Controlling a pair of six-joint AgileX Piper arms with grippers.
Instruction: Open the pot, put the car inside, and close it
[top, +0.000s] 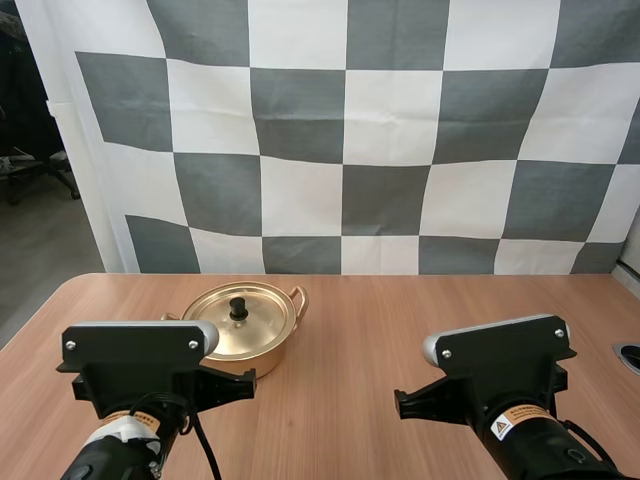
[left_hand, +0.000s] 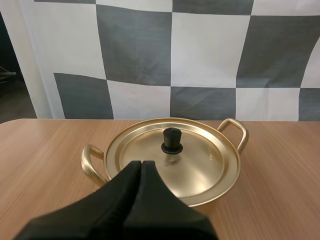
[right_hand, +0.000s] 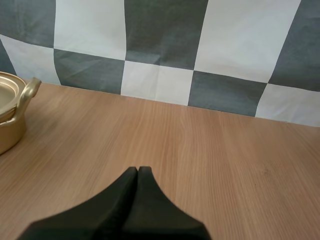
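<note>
Wood-grain table (top: 400, 330) first, since it's the biggest thing here, and both our arms hang over its near side: left arm (top: 140, 375) and right arm (top: 500, 385). The gold pot (top: 268, 362) sits on the table's left half, toward the back, just ahead of the left arm and well apart from the right one. Its lid (top: 222, 335) is on and sitting flat, with the little black knob (top: 238, 308) upright in the middle, and there's a loop handle (top: 298, 298) on either side. Our left gripper (left_hand: 141, 164) is closed up on nothing, fingers pressed together into one dark wedge. It's aimed straight at the pot with the tips close to the lid's near rim, though we can't tell if they touch it. Our right gripper (right_hand: 138, 170) is the same deal: fingers together, holding nothing, over bare table, with the pot well off toward the other arm's side.
</note>
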